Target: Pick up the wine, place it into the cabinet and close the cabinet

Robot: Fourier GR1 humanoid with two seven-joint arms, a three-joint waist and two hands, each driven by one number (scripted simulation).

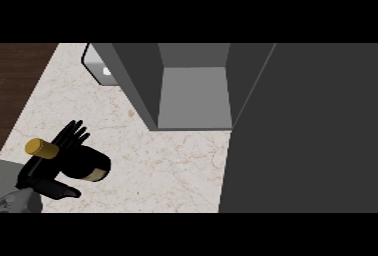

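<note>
Head view: left hand (53,170) open beside wine bottle (83,162), standing on marble tabletop (162,165), well short of open cabinet (193,97). Likely heavy, slick, breakable glass; best taken at the body, not the gold-capped neck. Right hand unseen.

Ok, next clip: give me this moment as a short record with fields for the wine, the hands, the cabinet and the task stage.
wine: dark bottle with a gold cap, upright, at the view's lower left on the marble counter
left hand: left hand open at the bottle
right hand: not in view
cabinet: grey cabinet open, its inside shows nothing, its door swung out at the right
other: a metal thing behind the cabinet's left wall, mostly hidden
task stage: wine not yet held, not yet in the cabinet; door not closed
</note>
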